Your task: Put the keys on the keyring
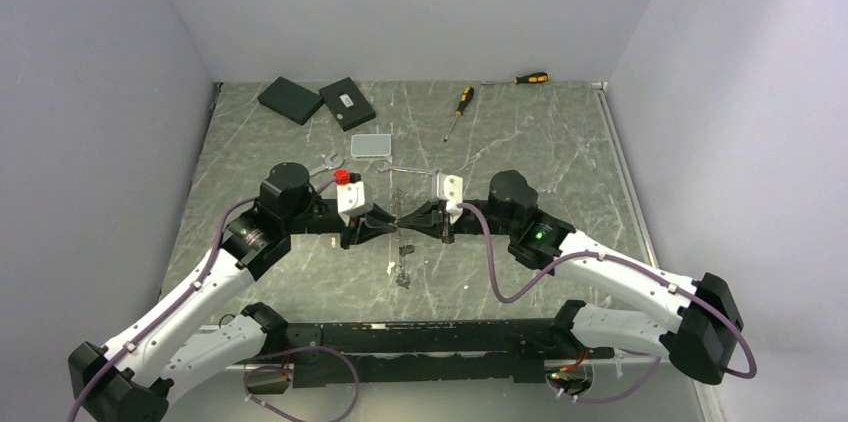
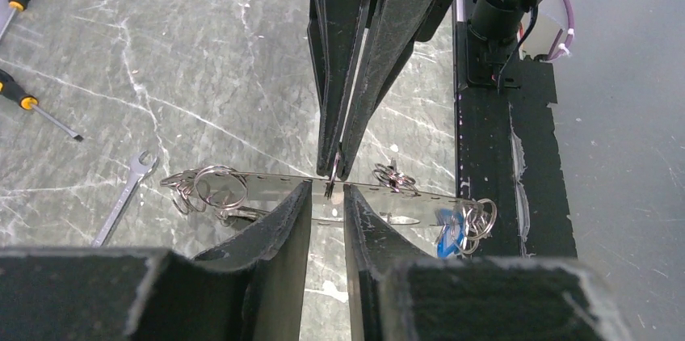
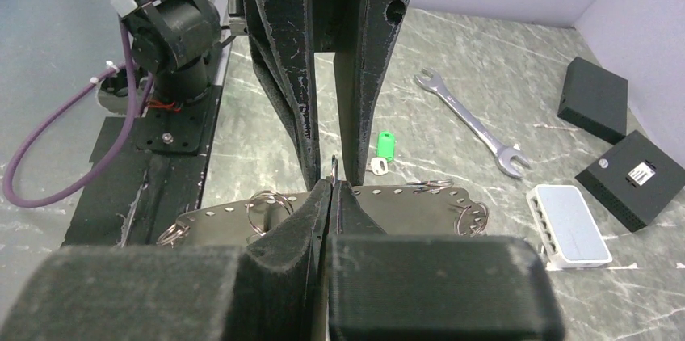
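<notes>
I judge this the handover step. My right hand grasps the keyring above the surface. The left hand brackets it; I cannot tell its grip. Next: take the keyring with the left hand, then let go with the right.

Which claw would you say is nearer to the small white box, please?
Left. The white box sits further back, on the side of the left claw; the right claw reaches in from the other side, meeting it tip to tip, so it is slightly farther.
</notes>
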You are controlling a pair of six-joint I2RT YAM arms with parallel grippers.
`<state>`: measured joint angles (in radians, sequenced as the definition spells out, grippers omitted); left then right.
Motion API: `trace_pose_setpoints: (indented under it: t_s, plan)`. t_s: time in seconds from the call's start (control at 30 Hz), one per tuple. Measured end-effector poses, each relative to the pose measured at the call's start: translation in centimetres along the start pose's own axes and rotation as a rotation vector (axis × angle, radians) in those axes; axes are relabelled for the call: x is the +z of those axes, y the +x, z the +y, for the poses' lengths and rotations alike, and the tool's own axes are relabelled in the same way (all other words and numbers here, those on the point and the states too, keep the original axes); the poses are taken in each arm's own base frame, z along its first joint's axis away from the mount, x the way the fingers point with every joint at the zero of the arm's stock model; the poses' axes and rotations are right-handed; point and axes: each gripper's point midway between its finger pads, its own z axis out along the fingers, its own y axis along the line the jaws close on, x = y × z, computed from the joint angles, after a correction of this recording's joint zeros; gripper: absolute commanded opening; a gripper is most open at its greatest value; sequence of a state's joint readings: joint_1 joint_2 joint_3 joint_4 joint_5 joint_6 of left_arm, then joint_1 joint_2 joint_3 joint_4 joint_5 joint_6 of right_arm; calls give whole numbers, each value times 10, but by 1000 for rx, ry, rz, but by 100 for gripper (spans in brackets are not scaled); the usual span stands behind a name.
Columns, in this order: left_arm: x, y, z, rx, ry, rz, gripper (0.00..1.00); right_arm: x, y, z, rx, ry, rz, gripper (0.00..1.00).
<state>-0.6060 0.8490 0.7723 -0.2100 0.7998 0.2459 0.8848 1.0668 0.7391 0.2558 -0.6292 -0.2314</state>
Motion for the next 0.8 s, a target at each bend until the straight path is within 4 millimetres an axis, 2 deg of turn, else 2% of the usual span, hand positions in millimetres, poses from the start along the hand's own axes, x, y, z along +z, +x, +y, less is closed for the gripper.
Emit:
trace_pose_setpoints:
  t_s: [0.17, 0.3, 0.4, 0.5, 0.7, 0.8]
  plan:
    - [1, 4, 0, -12, 4, 14, 20, 0, 5, 0, 10, -3, 13, 0]
    - [1, 9, -1, -26, 7, 28, 30, 2, 10, 2, 23, -11, 30, 0]
    - [2, 11, -1, -34, 9, 36, 31, 2, 14, 2, 31, -15, 40, 0]
    - [1, 12, -1, -39, 10, 41, 26, 3, 17, 2, 37, -16, 47, 0]
    - [1, 12, -3, -40, 17, 40, 0, 3, 17, 2, 40, -14, 48, 0]
    - [1, 12, -2, -34, 16, 40, 0, 3, 17, 3, 49, -16, 47, 0]
